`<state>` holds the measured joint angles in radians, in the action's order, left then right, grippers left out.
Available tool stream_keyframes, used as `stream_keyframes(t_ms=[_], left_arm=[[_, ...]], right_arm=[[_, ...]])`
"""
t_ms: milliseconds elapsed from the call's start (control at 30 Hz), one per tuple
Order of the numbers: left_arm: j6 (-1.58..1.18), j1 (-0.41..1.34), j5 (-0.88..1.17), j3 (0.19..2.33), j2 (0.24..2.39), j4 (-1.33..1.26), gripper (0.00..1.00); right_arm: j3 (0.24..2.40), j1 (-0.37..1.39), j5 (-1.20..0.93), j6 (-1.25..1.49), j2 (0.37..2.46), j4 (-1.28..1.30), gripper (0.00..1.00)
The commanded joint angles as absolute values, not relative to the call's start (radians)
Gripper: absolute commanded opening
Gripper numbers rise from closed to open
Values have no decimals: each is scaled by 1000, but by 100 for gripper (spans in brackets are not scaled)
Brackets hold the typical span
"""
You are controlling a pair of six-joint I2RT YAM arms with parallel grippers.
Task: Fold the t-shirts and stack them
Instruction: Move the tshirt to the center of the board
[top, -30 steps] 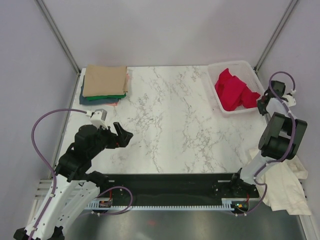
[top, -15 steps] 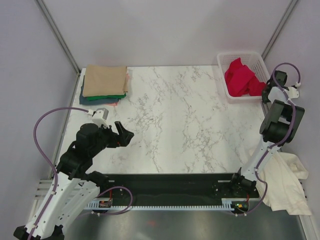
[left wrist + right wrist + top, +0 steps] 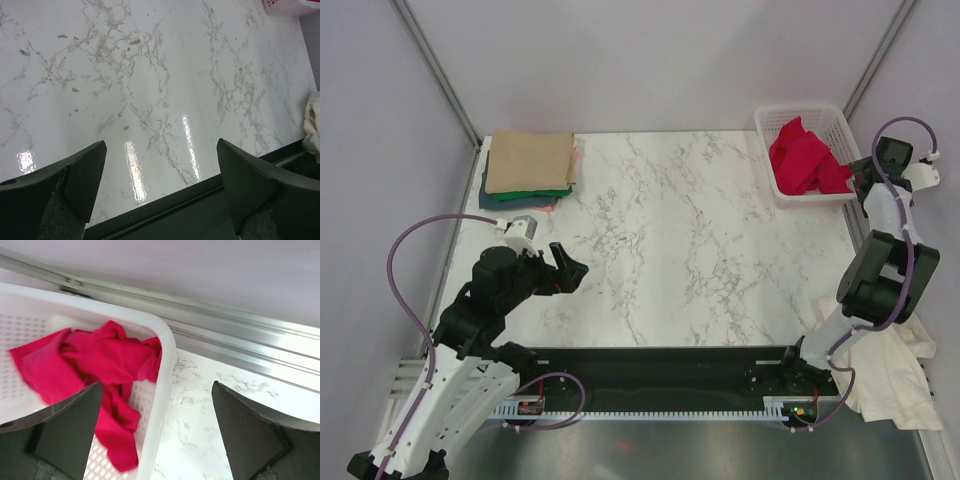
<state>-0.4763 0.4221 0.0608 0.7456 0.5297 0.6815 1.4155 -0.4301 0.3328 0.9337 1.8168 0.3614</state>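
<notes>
A stack of folded t-shirts (image 3: 528, 165), tan on top with green and a darker one under it, lies at the table's back left. A crumpled red t-shirt (image 3: 803, 157) (image 3: 95, 360) sits in the white mesh basket (image 3: 766, 127) at the back right. A cream t-shirt (image 3: 892, 375) (image 3: 312, 122) hangs off the table's right front side. My right gripper (image 3: 865, 180) (image 3: 157, 425) is open, its jaws raised above the basket's rim (image 3: 165, 355) and gripping nothing. My left gripper (image 3: 565, 268) (image 3: 161, 165) hovers open over bare marble near the front left.
The marble table (image 3: 670, 230) has a black rail (image 3: 660, 360) along its near edge. Metal frame posts (image 3: 435, 70) and grey walls close in the back and sides. A metal track (image 3: 225, 332) runs just to the right of the basket.
The basket slid into the back right corner with my right gripper on its rim. That gripper then opened and let the rim go. My left arm stayed put.
</notes>
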Motion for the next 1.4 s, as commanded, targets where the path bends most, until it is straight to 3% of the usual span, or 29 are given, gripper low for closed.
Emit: stream_keyframes(t_ms=[0, 500, 667, 900, 933, 1033, 1067, 1100, 1133, 1167, 1200, 1367], left_arm=[[-436, 419, 80, 739, 525, 647, 98], [-437, 423, 84, 736, 514, 646, 98], [-437, 426, 97, 733, 525, 644, 98], [-436, 426, 100, 736, 546, 641, 98], [-436, 426, 98, 735, 542, 643, 98], [-436, 428, 94, 735, 535, 643, 98], [-436, 426, 94, 735, 540, 640, 98], [-436, 426, 95, 735, 543, 640, 98], [-434, 426, 97, 736, 552, 640, 98], [-434, 426, 100, 736, 557, 640, 98], [-433, 426, 103, 736, 560, 640, 98], [-433, 426, 101, 736, 565, 641, 98]], right_arm=[[1343, -439, 391, 813, 1579, 383, 98], [777, -503, 471, 700, 849, 658, 98], [723, -561, 440, 678, 867, 663, 98], [628, -566, 284, 716, 1132, 546, 97], [609, -565, 275, 712, 1140, 508, 94], [543, -565, 212, 706, 1112, 466, 69], [534, -558, 192, 709, 1085, 453, 48], [522, -543, 169, 713, 1071, 454, 35], [519, -528, 146, 738, 1059, 456, 11], [514, -503, 124, 752, 1031, 453, 4], [517, -426, 108, 773, 1020, 457, 0], [575, -65, 124, 1006, 901, 488, 0]])
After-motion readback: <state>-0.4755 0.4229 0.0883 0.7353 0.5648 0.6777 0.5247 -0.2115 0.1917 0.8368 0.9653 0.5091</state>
